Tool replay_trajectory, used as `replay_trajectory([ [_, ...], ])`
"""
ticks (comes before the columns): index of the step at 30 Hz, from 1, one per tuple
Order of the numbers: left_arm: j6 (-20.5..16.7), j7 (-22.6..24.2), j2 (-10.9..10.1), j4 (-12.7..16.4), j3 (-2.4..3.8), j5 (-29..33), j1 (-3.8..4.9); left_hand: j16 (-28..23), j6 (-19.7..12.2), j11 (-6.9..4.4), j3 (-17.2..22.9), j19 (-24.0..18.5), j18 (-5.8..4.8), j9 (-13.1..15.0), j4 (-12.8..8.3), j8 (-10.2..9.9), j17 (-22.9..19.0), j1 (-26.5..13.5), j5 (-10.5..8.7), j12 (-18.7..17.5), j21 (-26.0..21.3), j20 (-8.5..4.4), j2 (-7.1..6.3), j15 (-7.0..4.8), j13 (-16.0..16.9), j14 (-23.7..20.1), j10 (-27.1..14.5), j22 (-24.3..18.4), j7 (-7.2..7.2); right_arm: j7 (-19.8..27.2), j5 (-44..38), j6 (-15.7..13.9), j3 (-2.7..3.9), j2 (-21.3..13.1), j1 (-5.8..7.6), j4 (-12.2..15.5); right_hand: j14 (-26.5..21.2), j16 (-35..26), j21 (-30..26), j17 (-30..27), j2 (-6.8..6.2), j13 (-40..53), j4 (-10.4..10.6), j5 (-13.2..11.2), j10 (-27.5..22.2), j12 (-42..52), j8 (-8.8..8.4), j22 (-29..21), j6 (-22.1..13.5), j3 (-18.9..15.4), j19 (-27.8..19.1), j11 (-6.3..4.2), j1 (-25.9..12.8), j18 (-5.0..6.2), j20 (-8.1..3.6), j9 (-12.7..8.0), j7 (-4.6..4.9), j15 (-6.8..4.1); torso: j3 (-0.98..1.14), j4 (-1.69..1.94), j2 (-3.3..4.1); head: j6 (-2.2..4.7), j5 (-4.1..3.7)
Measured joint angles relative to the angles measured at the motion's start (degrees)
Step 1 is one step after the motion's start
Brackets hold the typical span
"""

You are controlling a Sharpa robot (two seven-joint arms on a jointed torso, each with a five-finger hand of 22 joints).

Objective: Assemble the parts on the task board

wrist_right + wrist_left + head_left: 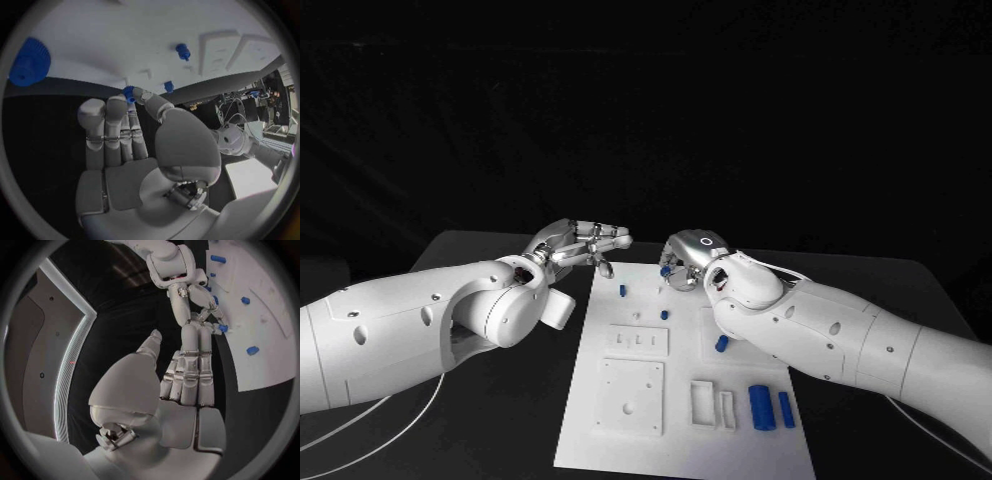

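Observation:
The white task board [678,440] lies in the middle of the black table. My right hand [687,262] hovers at the board's far edge and pinches a small blue part [129,92] between thumb and a fingertip; the same part [222,328] sits at the tips of that right hand [187,290] in the left wrist view. My left hand [581,245] is just off the board's far left corner, fingers [190,375] stretched out straight toward the right hand, holding nothing. Blue parts stand on the board: a peg [622,290], another [666,313], one [721,343] beside my right forearm.
Two long blue parts [762,407] [786,409] lie near the board's right front, beside white slotted blocks [711,403]. A blue toothed wheel [28,62] sits on the board. Black table surrounds the board; both forearms [848,340] hang over its sides.

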Motion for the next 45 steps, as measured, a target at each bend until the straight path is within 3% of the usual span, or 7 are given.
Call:
replay_trajectory([
  [18, -0.06, 0.0, 0.27, -0.07, 0.0, -0.02, 0.03, -0.4, 0.0, 0.21, 0.16, -0.62, 0.01, 0.0, 0.16, 0.0, -0.49, -0.23, 0.0, 0.0, 0.0, 0.2, -0.23, 0.32, 0.0, -0.32, -0.21, -0.47, 0.0, 0.5, 0.55, 1.34, -0.03, 1.14, 0.06, -1.51, 0.02, 0.01, -0.66, -0.01, 0.16, 0.01, 0.3, -0.5, -0.02, -0.08, 0.06, 0.4, -0.12, -0.79, 0.0, 0.02, 0.17, -0.29, 0.0, -0.05, 0.1, 0.02, -0.18, 0.04, 0.02, -0.18, 0.27],
  [39, -0.05, -0.02, 0.36, 0.31, 0.0, -0.03, 0.27, -0.4, -0.2, 0.21, 0.35, -0.62, 0.01, 0.0, 0.35, 0.0, -0.48, -0.23, 0.0, 0.0, 0.0, 0.2, -0.23, 0.32, 0.0, -0.32, -0.21, -0.63, 0.2, -0.05, 0.34, 2.33, -0.29, 2.39, 0.19, -3.29, 0.01, -0.21, -2.12, 0.05, 0.31, -0.04, 0.55, -0.51, -0.96, 0.04, 0.01, 1.11, -0.98, -1.35, 0.0, 0.39, 0.31, -0.37, 0.01, -0.56, 0.34, 0.03, -0.19, 0.07, 0.16, -0.33, 0.59],
  [41, -0.05, -0.03, 0.37, 0.29, 0.0, -0.03, 0.3, -0.4, -0.2, 0.21, 0.35, -0.62, 0.01, 0.0, 0.35, 0.0, -0.48, -0.23, 0.0, 0.0, 0.0, 0.2, -0.23, 0.32, 0.0, -0.32, -0.21, -0.64, 0.2, -0.05, 0.34, 2.47, -0.33, 2.41, 0.19, -3.29, 0.13, -0.21, -2.46, 0.05, 0.31, -0.04, 0.55, -0.51, -2.0, 0.25, 0.01, 1.11, -1.99, -1.64, 0.0, 0.74, 0.31, -0.37, 0.0, -0.77, 0.51, 0.15, -0.18, 0.05, 0.16, -0.35, 0.61],
  [43, -0.05, -0.04, 0.37, 0.28, 0.0, -0.03, 0.31, -0.4, -0.2, 0.21, 0.35, -0.62, 0.01, 0.0, 0.35, 0.0, -0.48, -0.23, 0.0, 0.0, 0.0, 0.2, -0.23, 0.32, 0.0, -0.32, -0.21, -0.63, 0.2, -0.03, 0.41, 2.68, -0.42, 2.43, 0.14, -3.29, 0.08, -0.59, -3.49, 0.03, 0.13, -0.1, 0.71, 0.17, -4.65, 0.5, 0.05, 0.88, -4.25, -1.8, 0.14, 1.53, 0.12, -0.35, 0.56, -1.42, 1.1, 0.99, -0.2, 0.04, 0.16, -0.36, 0.65],
  [45, -0.05, -0.04, 0.37, 0.27, 0.0, -0.03, 0.33, -0.4, -0.2, 0.21, 0.35, -0.62, 0.01, 0.0, 0.35, 0.0, -0.48, -0.23, 0.0, 0.0, 0.0, 0.2, -0.23, 0.32, 0.0, -0.32, -0.21, -0.63, 0.2, 0.07, 0.56, 2.9, -0.52, 2.45, 0.04, -3.29, -0.01, -0.67, -4.65, -0.18, -0.76, -0.35, 0.95, 0.47, -6.94, 0.32, 0.06, 0.34, -5.88, -2.01, 0.16, 2.22, -0.78, 0.2, 0.98, -1.83, 1.51, 1.25, -0.21, 0.01, 0.15, -0.37, 0.69],
])
